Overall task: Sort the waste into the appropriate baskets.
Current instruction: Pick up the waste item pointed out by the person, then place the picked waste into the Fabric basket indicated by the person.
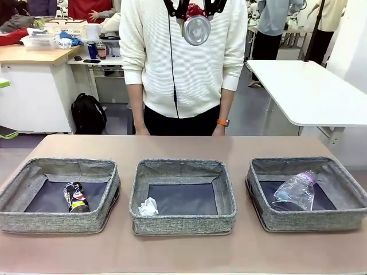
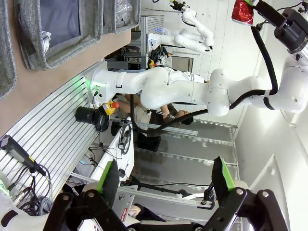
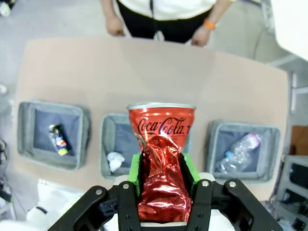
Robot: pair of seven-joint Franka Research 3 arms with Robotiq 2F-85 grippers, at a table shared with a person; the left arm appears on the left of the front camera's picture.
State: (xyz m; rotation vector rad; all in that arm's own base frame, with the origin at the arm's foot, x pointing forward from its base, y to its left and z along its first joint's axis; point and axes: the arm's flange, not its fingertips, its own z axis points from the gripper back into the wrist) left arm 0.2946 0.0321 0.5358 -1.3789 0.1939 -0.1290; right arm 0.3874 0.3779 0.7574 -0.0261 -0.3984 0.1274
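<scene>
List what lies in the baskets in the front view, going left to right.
Dark can → paper wad → clear bottle.

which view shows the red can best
The right wrist view: the red can sits close up, crushed at the waist, clamped in the right hand. The front view shows its silver end and a bit of red high up. The left wrist view shows it small, in the top corner.

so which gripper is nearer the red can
Right. The right gripper is shut on the crushed red can, high above the baskets. The left gripper stands open and far off, with the can held at the other arm's end across the room.
</scene>
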